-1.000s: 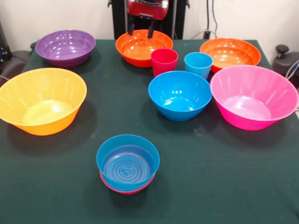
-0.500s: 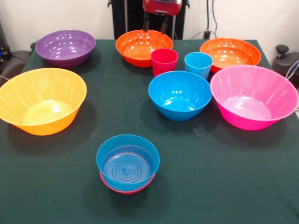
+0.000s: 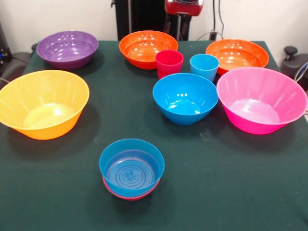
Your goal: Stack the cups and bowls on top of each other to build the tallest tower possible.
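My gripper (image 3: 176,24) hangs at the table's far edge, its fingers too dark to judge, above the red cup (image 3: 169,63) and light blue cup (image 3: 204,66) standing side by side, while the small blue bowl (image 3: 131,166) sits nested in the small red bowl (image 3: 129,195) nearest the camera.

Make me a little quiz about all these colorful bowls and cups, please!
1. Which color is the biggest bowl next to the light blue cup: pink, purple, or yellow-orange?
2. True or false: the small blue bowl sits inside the small red bowl.
3. How many orange bowls are on the table?

Key
1. Pink; the pink bowl stands beside that cup.
2. True.
3. Two: one orange bowl behind the red cup, the other orange bowl behind the light blue cup.
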You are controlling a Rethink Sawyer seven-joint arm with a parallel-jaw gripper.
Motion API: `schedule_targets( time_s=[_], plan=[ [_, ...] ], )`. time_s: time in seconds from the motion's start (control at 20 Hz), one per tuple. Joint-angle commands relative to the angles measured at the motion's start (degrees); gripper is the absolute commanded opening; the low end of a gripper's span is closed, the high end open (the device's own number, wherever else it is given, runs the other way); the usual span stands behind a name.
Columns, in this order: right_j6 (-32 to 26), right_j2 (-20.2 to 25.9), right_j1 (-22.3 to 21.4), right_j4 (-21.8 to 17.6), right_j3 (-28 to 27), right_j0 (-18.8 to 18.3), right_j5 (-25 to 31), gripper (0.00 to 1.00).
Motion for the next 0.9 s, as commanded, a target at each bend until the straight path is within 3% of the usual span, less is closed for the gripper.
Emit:
schedule_targets(
  time_s=[0.05, 0.9],
  plan=[
    [11.43, 6.18, 4.26, 0.37, -0.18, 2.14, -5.16, 1.0],
    [19.39, 8.67, 9.95, -0.4, -3.14, 3.45, -10.44, 1.0]
  ],
)
